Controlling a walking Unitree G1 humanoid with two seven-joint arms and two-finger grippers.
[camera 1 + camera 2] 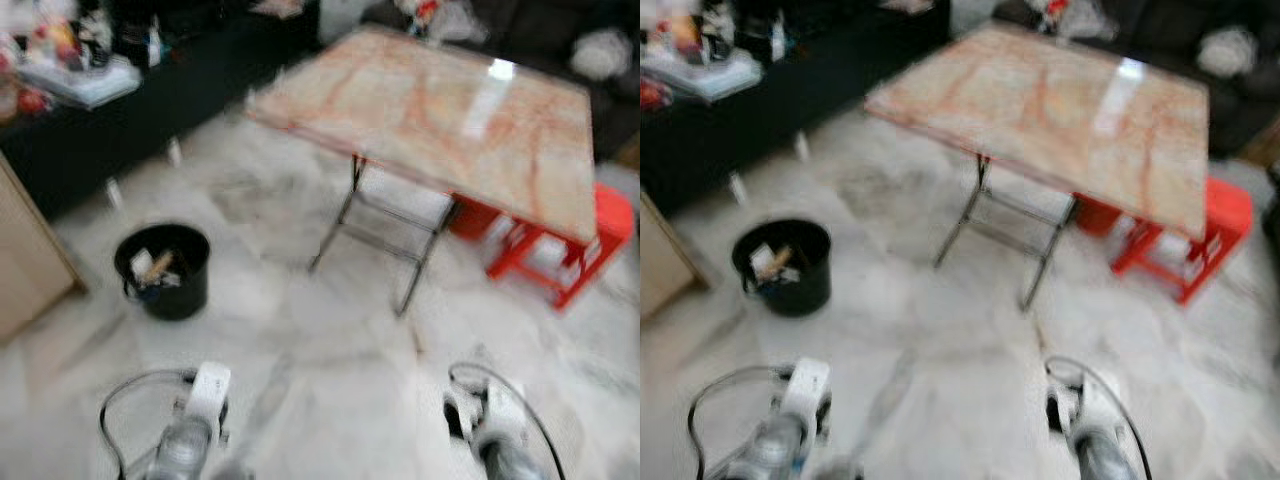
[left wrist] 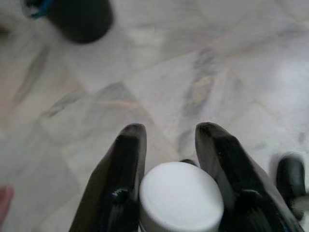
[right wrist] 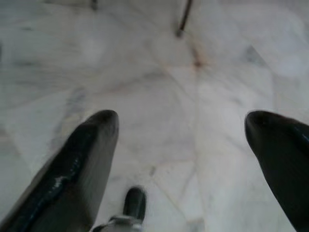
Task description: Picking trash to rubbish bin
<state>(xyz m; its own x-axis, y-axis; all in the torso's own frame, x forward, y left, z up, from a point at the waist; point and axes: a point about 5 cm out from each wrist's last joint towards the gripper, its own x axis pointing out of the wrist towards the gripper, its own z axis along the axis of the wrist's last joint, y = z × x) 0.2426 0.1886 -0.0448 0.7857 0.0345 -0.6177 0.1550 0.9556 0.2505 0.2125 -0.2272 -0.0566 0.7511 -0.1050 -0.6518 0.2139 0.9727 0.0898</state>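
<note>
A black rubbish bin stands on the marble floor to my left front, with several scraps inside it. My left gripper is shut on a white round-topped container, which sits between its two black fingers. That arm shows low at the left, short of the bin, and the bin lies ahead of its fingers. My right gripper hangs open over bare floor with nothing between its fingers. Its arm is low at the right.
A folding table with a marbled orange top stands ahead on thin metal legs. Red stools sit under its right side. A dark cluttered counter runs along the left, with a wooden panel beside the bin.
</note>
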